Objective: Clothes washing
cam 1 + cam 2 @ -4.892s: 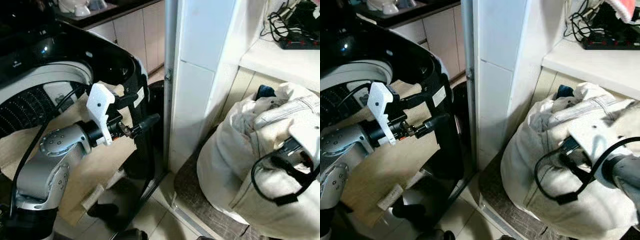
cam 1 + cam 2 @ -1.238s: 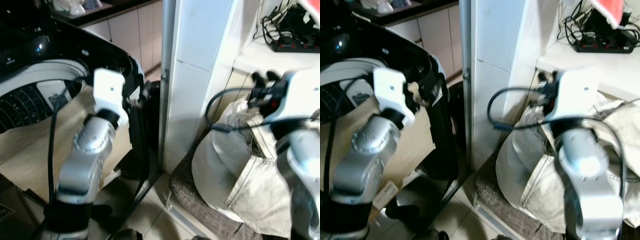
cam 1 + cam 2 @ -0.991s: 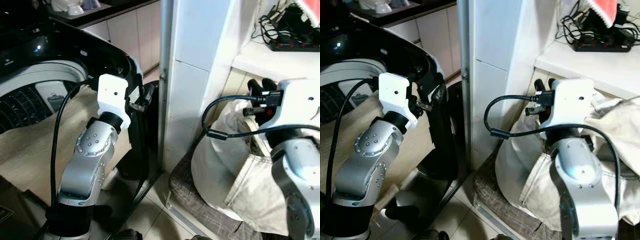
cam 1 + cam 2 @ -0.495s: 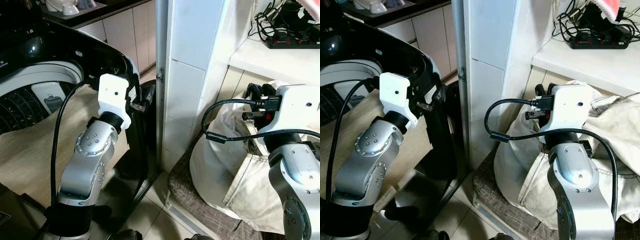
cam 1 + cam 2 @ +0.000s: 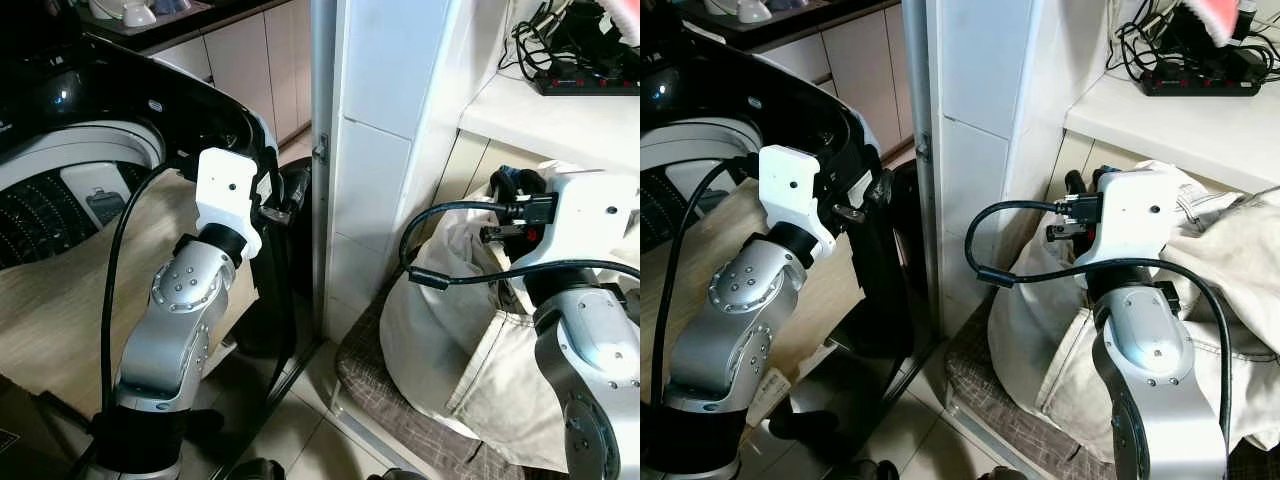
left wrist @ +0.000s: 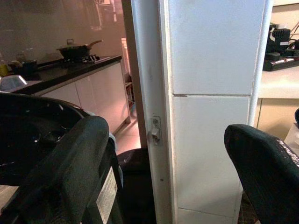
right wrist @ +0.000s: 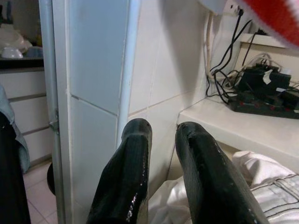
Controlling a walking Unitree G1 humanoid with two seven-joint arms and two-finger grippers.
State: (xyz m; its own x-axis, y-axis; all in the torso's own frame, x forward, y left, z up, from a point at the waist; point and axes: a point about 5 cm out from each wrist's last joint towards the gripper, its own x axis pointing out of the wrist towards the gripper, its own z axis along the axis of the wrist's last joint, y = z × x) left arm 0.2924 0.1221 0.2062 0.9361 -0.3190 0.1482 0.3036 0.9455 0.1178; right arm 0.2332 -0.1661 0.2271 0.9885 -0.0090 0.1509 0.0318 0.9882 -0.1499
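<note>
A beige board (image 5: 60, 300) is lying against the rim of the black top-loading washing machine (image 5: 90, 110) as the left gripper (image 5: 862, 195) is hovering beside it, fingers spread wide. Past the white tiled pillar (image 5: 385, 150), the right gripper (image 7: 163, 140) is hanging, fingers nearly together and empty, above the heap of pale laundry (image 5: 450, 320) on the checked cushion (image 5: 400, 420).

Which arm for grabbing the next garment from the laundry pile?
Right. The right gripper hovers at the heaped white laundry pile; the left gripper is by the black top-loading washing machine.
</note>
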